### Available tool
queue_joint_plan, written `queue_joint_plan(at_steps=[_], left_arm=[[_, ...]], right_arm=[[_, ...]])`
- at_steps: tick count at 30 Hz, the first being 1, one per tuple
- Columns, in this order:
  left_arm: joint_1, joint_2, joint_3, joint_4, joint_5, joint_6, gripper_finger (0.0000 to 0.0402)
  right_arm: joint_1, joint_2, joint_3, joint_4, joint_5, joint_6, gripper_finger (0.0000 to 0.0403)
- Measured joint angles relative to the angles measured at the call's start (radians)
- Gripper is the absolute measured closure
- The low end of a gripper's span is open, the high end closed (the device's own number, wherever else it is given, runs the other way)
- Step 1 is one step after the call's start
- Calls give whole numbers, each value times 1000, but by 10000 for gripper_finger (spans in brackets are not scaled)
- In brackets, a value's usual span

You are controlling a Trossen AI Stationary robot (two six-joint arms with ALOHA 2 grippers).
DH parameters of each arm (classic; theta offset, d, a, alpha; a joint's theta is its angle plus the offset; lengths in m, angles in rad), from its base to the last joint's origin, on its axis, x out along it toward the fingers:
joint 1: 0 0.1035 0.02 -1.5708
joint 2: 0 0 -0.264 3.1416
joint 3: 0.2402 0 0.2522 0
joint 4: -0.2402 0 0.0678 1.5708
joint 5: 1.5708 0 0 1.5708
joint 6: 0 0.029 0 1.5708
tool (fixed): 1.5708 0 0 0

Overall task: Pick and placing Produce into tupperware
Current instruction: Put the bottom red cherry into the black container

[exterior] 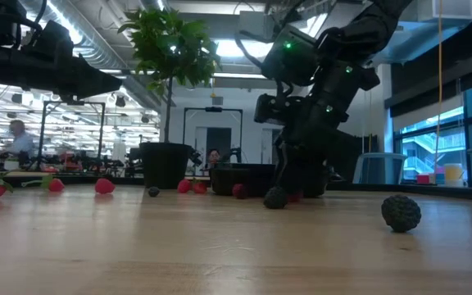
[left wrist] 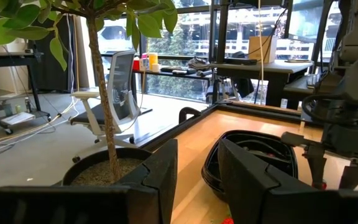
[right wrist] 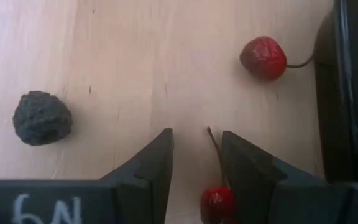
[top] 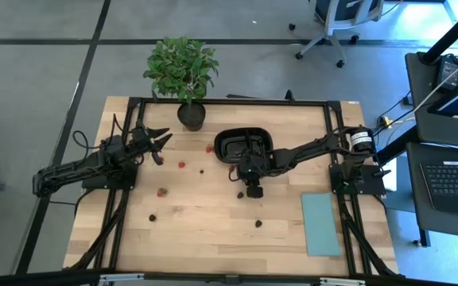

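Working low at the table [top: 213, 230] with the right pincer [right wrist: 194, 140], just beside the tupperware [top: 221, 143]. Standing part-open, narrow rather than wide, with nothing clamped as far as can be told. Straddling a red berry [right wrist: 218, 202] lying on the wood, its thin stem running up between the two fingers.

Aiming to do this grasp well: centring on the round body, not the stem, since a pinch on the stem alone is likely slipping. Going down until the fingertips are nearly meeting the wood, then closing gently, the fruit probably being soft. Keeping clear of the tupperware rim [right wrist: 353, 93] close by on one side. Leaving the second red berry [right wrist: 263, 57], lying against that rim, and the dark berry [right wrist: 42, 118], well apart, for other picks. Lifting straight up before crossing over the rim.

Waiting with the left pincer [top: 161, 143] raised near the potted plant [top: 183, 67], part-open and empty.
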Motion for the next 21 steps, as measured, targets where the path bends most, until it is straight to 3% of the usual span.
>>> queue_joint_plan(at_steps=[5,16,21], left_arm=[[0,0,0,0,0,0,292],[0,0,0,0,0,0,292],[0,0,0,0,0,0,292]], right_arm=[[-2,0,0,-7,-1,-2,288],[-3,0,0,-9,10,-35,394],[-3,0,0,-2,12,-33,396]])
